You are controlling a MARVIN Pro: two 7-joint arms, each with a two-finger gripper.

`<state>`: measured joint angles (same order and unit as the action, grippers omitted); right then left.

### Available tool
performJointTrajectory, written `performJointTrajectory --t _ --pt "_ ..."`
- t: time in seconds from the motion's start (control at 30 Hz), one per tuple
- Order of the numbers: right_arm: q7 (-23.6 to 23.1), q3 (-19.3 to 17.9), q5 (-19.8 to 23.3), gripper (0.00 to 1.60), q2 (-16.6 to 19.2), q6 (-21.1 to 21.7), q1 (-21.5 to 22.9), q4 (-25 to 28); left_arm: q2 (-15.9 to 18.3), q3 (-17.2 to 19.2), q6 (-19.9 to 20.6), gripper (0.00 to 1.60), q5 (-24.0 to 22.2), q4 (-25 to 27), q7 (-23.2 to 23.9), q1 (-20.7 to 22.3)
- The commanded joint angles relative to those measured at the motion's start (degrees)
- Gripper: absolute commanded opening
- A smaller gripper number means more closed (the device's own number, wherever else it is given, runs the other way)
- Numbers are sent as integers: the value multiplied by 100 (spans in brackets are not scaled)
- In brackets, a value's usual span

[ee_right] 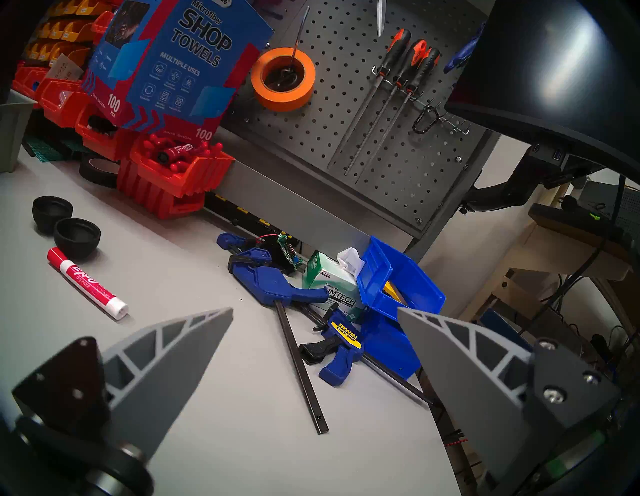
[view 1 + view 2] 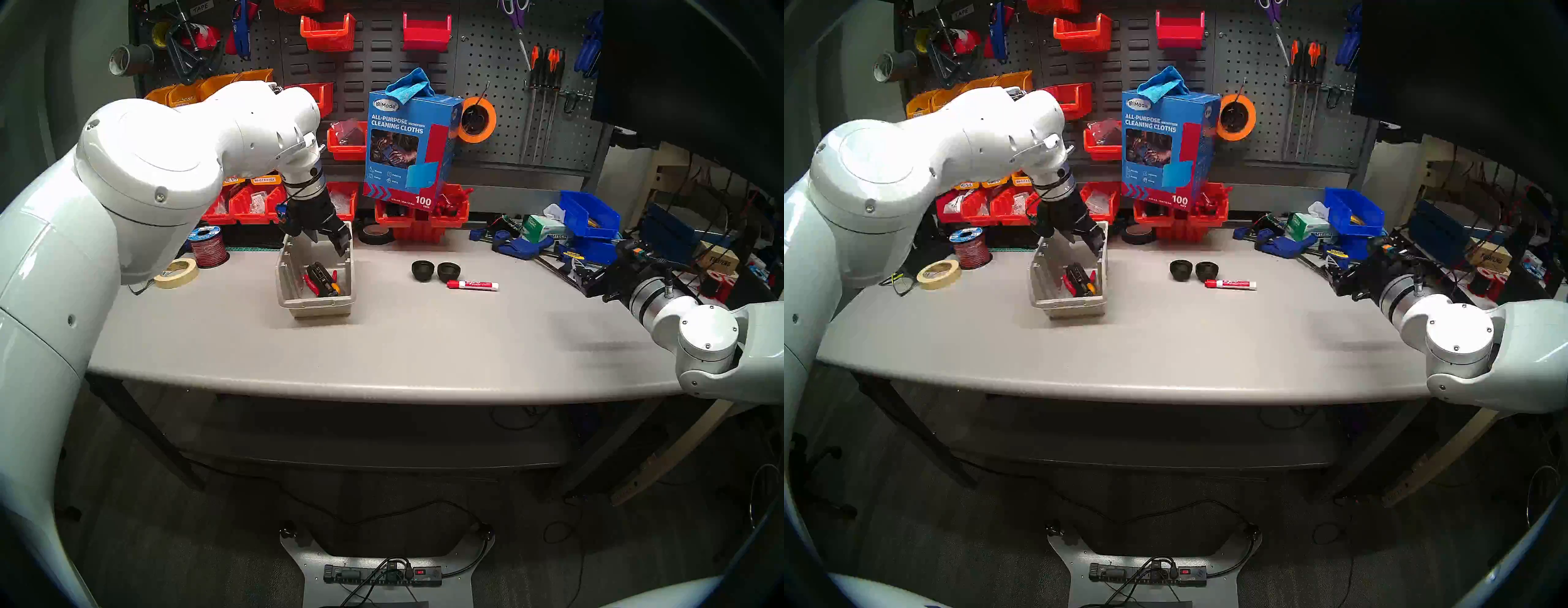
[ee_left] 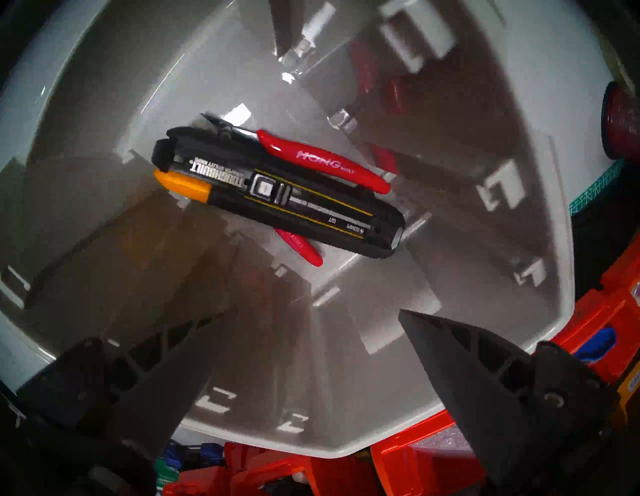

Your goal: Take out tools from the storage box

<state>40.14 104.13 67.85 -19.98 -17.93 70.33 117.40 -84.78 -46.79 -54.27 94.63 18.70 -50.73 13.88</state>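
The beige storage box (image 2: 316, 303) stands on the grey table, left of centre. In it lie a long black tool with yellow marks (image 3: 277, 197) and a slim red-handled tool (image 3: 325, 162) partly under it; both also show in the head view (image 2: 322, 278). My left gripper (image 2: 329, 240) is open and empty, hovering over the box's back end (image 3: 315, 311). Two black round cups (image 2: 423, 270) (image 2: 449, 271) and the red-capped Expo marker (image 2: 472, 285) lie on the table right of the box. My right gripper (image 1: 315, 311) is open and empty at the table's right side.
Blue bar clamps (image 1: 277, 287), a Kimtech box (image 1: 332, 291) and blue bins (image 1: 398, 287) crowd the back right. Red bins (image 2: 420, 216) and a cleaning-cloth box (image 2: 409, 148) stand behind. A tape roll (image 2: 176, 274) and wire spool (image 2: 208, 246) sit left of the box.
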Motion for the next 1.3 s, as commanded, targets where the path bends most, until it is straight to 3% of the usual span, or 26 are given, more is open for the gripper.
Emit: performJointTrajectory --t 0.0,0.67,1.27 --pt "15 -41 4 160 -17 -17 58 -5 48 348 -73 160 -483 71 -546 39" --pt "20 -31 21 160 -45 -42 60 -2 330 821 -73 160 -1418 446 -354 130" --pt "22 -21 38 160 -69 -64 59 0 376 766 -73 160 -1622 810 -250 426"
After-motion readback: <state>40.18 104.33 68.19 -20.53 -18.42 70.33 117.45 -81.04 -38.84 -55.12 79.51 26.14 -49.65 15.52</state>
